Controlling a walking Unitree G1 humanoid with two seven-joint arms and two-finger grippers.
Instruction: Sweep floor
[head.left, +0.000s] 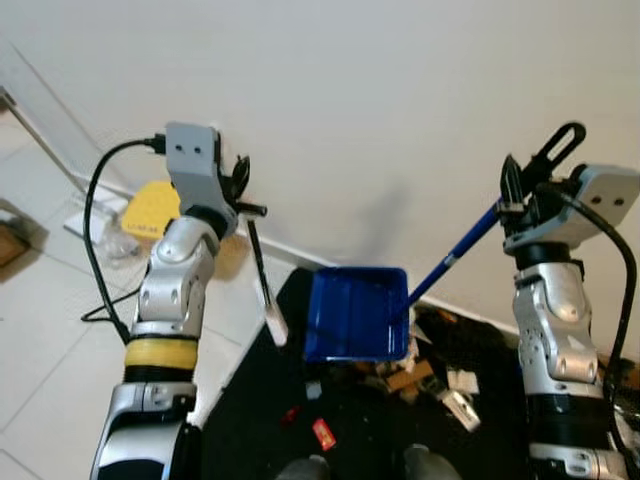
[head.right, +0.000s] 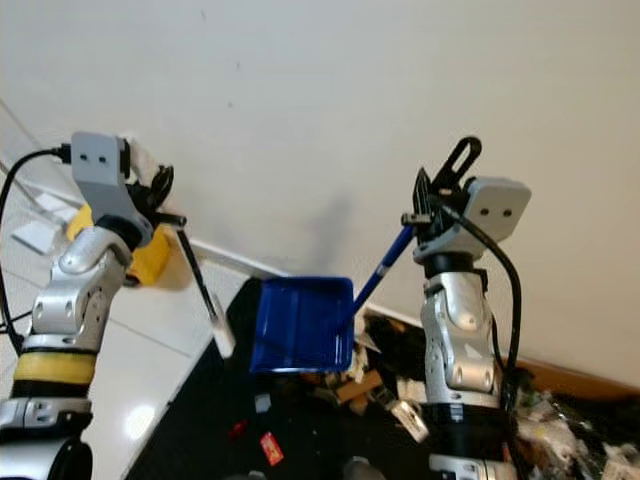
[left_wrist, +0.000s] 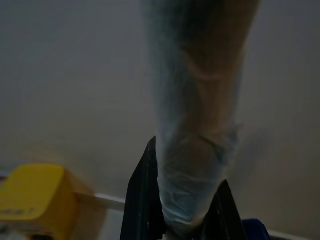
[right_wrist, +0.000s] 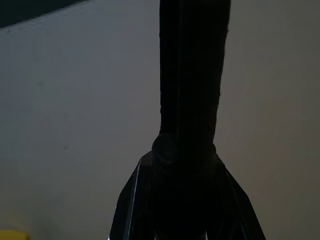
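Head views: left pincer (head.left: 240, 190) clamped on brush (head.left: 266, 285), hanging down below it. Right pincer (head.left: 520, 195) gripping handle of dustpan (head.left: 355, 315), pan down-left of it over debris (head.left: 440, 375).

Left wrist: fingers (left_wrist: 140, 200) hugging wrapped handle.

Right wrist: dark handle squeezed.

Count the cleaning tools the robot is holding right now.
2. The blue dustpan hangs by its handle from the right gripper, over the debris. The broom hangs from the left gripper, beside the dustpan.
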